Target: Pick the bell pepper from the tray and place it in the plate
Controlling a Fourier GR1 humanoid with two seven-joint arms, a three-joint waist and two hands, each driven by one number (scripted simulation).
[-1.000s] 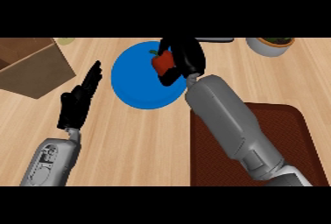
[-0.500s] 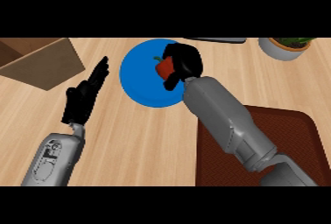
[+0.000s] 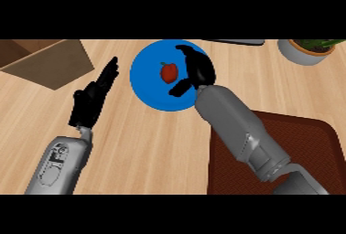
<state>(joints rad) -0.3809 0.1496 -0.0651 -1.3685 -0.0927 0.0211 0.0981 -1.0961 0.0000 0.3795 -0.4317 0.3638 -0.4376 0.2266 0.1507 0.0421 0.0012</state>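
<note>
- two grey forearms come in from the lower edge, and the nearest thing on the counter is the brown tray [image 3: 304,137] at the lower right, partly under the right forearm; no pepper shows on it, which fits a tray that has given up its load.
- left hand [image 3: 91,98] stands left of centre over bare wood, fingers straight and pointing up toward the far edge, holding nothing; it looks to be resting out of the way so the plate stays reachable from the right.
- light wooden counter [image 3: 148,146] runs between the tray and the plate, with no other object lying on that stretch.
- right hand [image 3: 196,73] reaches out over the right part of the blue plate [image 3: 145,93]; its fingers look spread and relaxed, with the thumb angled down to the left, and they are not wrapped round anything.
- bell pepper [image 3: 168,71], red with a small green stem, sits on the plate a little left of the right hand's fingers, just beside them; i cannot tell whether a fingertip touches it.
- judging by this, the placing step looks done or nearly so: the pepper is on the plate and the hand has let go, so what remains is likely only to draw the arm back without nudging the pepper.
- farther off, a cardboard box [image 3: 44,61] sits at the upper left, a potted plant [image 3: 307,49] at the upper right, and a dark flat object [image 3: 236,41] lies at the far edge beyond the plate.
</note>
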